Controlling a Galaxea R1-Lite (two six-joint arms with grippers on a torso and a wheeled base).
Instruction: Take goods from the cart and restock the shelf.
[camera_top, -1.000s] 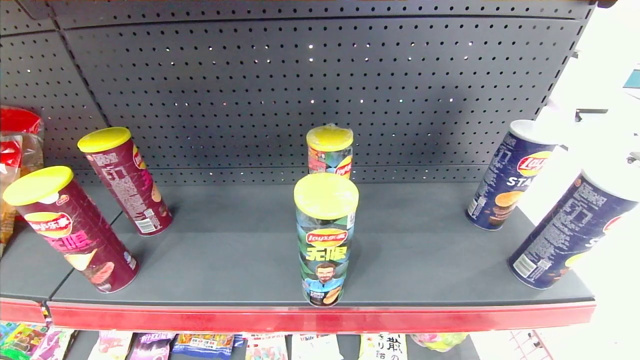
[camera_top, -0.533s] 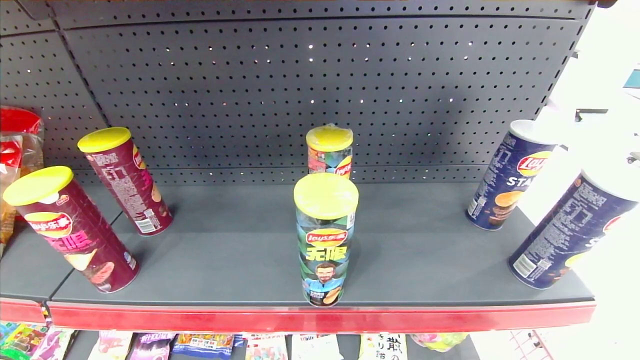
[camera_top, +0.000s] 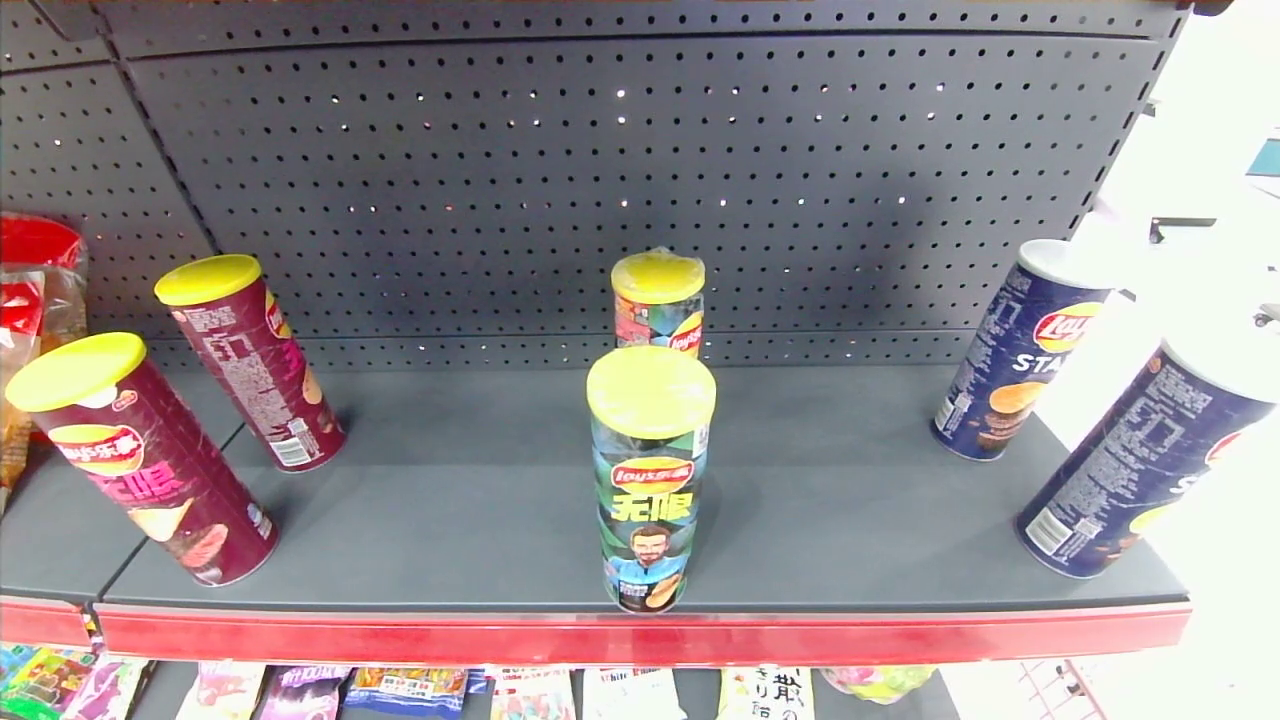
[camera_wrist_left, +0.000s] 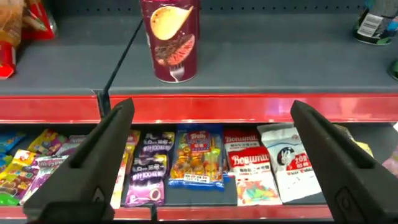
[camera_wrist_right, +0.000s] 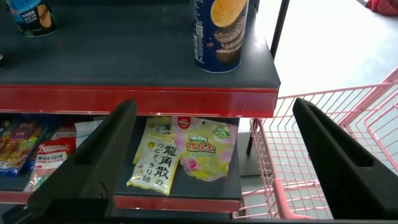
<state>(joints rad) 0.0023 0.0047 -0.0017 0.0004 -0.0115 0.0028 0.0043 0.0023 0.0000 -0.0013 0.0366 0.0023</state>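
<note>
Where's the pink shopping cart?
In the right wrist view, the pink cart stands on the floor just past the right end of the shelf, lower than the blue can on that shelf.

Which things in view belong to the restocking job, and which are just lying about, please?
Job in hand: shelf; maroon cans; green cans; blue cans; pink cart; left gripper and right gripper, both open and empty.

Lying about: snack bags on the tier below; red-topped packets at the shelf's left end.
</note>
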